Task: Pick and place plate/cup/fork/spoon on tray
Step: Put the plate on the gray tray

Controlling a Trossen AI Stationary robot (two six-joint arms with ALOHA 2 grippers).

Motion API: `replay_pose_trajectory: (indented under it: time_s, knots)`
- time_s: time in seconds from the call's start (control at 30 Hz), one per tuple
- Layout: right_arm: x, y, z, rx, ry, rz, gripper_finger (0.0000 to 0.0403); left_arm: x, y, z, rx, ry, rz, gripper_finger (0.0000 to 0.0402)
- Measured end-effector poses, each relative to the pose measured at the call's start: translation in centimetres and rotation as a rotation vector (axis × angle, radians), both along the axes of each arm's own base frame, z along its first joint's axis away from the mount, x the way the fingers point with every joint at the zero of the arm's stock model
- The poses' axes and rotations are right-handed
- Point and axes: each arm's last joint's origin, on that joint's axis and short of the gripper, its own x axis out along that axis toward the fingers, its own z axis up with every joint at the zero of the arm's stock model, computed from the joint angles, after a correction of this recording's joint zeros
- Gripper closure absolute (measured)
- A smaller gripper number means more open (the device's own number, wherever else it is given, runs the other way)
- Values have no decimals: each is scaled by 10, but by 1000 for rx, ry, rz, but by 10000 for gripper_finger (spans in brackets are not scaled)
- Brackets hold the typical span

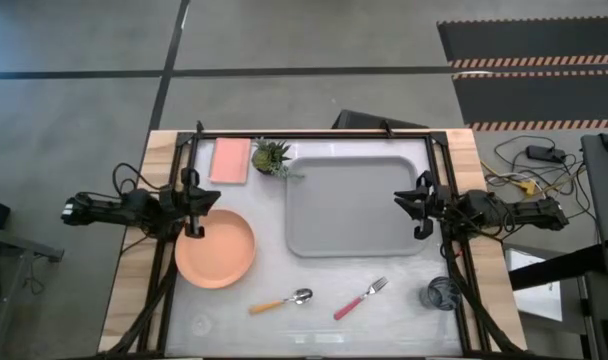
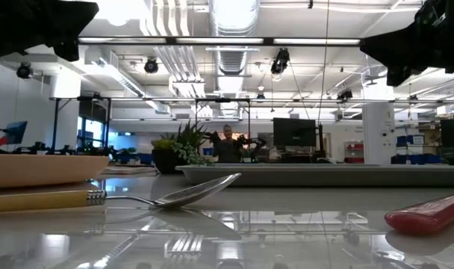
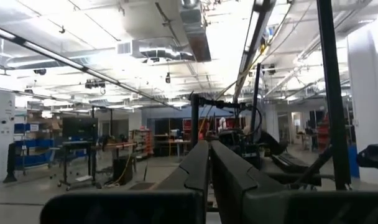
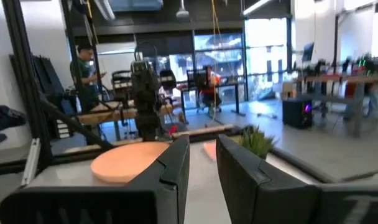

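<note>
The salmon-orange plate (image 1: 215,248) lies flat on the table at the left; it also shows in the right wrist view (image 4: 130,160). The light grey tray (image 1: 354,205) lies in the middle. The orange-handled spoon (image 1: 281,301) and the pink-red-handled fork (image 1: 361,298) lie flat near the front edge. The dark cup (image 1: 443,294) stands at the front right. My left gripper (image 1: 206,205) hovers shut above the plate's far rim. My right gripper (image 1: 406,205) hovers over the tray's right edge, its fingers a little apart and empty.
A pink rectangular pad (image 1: 231,160) and a small potted plant (image 1: 272,158) sit at the back, left of the tray. A black frame (image 1: 314,135) runs around the table. People show in the room beyond (image 4: 86,68).
</note>
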Motion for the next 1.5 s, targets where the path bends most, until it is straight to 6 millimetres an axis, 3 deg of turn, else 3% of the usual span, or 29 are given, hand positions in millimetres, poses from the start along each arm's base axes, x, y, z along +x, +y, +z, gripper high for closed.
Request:
replay_pose_trajectory:
  time_s: [0.13,0.3,0.47,0.7,0.93,1.07,1.23,1.5]
  knots:
    - [-4,0,15,-71,-42,-17,335,0,0,0,-332,-53,-147,402]
    - [-7,0,28,-93,-75,-23,335,1,1,0,-459,-81,-165,402]
    - [-7,0,28,-89,-75,-22,335,10,3,1,-574,-42,-81,402]
    - [-7,0,28,-73,-73,-19,335,44,1,17,-747,85,15,402]
    - [-6,0,26,-34,-56,-9,335,95,-5,45,-870,441,160,402]
    - [-6,0,26,-47,-51,-12,335,114,-10,56,-991,648,242,402]
    - [-7,0,29,-99,-55,-26,335,127,-18,40,-1193,944,297,402]
    - [-7,-1,29,-113,-47,-57,335,140,-39,10,-1463,1179,271,402]
